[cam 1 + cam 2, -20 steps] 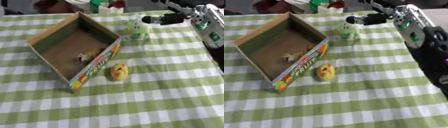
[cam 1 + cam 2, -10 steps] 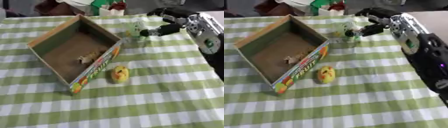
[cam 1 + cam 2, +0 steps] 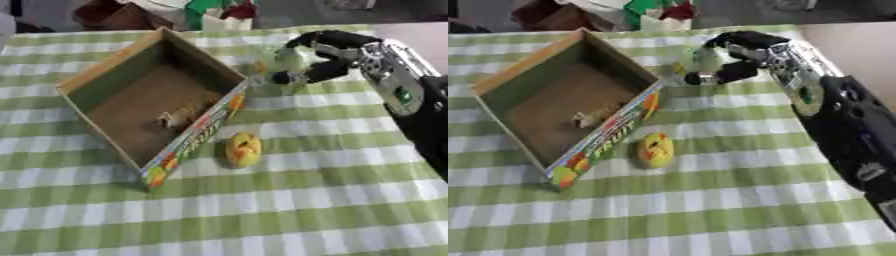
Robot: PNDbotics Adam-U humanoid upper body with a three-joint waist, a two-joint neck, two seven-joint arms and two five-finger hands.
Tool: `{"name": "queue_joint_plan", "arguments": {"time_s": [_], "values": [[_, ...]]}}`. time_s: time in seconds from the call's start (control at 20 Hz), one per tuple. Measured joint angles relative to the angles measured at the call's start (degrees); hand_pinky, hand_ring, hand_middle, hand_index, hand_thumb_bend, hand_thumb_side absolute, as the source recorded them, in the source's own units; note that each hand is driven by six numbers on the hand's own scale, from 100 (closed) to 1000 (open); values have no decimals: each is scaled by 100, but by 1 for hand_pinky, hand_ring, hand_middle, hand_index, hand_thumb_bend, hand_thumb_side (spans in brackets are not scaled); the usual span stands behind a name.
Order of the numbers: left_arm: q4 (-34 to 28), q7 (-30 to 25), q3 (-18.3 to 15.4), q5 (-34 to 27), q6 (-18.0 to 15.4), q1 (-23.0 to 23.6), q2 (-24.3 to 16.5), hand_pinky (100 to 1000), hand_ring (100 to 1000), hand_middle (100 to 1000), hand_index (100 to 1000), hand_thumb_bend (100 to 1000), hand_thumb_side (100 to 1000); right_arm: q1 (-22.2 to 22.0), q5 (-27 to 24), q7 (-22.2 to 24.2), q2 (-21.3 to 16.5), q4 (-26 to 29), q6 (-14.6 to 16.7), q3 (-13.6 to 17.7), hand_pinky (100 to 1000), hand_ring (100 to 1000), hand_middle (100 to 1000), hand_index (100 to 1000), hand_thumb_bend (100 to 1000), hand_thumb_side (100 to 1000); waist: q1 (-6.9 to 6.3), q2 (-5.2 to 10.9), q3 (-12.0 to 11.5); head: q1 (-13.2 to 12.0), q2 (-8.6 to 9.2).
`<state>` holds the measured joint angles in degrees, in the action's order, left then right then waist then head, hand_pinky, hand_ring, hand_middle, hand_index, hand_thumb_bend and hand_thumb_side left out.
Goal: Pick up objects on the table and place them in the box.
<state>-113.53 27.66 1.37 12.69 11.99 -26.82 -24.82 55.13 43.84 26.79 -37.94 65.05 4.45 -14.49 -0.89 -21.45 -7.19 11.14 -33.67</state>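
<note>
An open cardboard box (image 3: 112, 62) with a fruit-printed side lies askew on the left of the checked cloth. Inside it rests a small tan thing (image 3: 178, 117). A yellow round toy (image 3: 242, 149) lies on the cloth just right of the box's front wall. By the box's far right corner stands a pale green toy (image 3: 282, 59). My right hand (image 3: 350, 55) reaches in from the right, its fingers arched over the toy and its thumb below it, spread round it. My left hand does not show.
Green, white and red clutter (image 3: 214, 12) and a brown thing (image 3: 114, 17) sit beyond the table's far edge. The green-and-white cloth (image 3: 262, 215) runs on in front of the box and the yellow toy.
My right hand has moved left and down from beside the pale green toy and its fingers are spread round it. The whole view has shifted a little.
</note>
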Motion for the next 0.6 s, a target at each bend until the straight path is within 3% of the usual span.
{"name": "queue_joint_plan", "arguments": {"time_s": [0.6], "values": [[0,-5,29,-12,-5,-10,16,591,660,676,835,100,1000,84,569,-457,130,-400,-148,30,908,961,911,1000,578,975,17,-88,-106,93,87]]}}
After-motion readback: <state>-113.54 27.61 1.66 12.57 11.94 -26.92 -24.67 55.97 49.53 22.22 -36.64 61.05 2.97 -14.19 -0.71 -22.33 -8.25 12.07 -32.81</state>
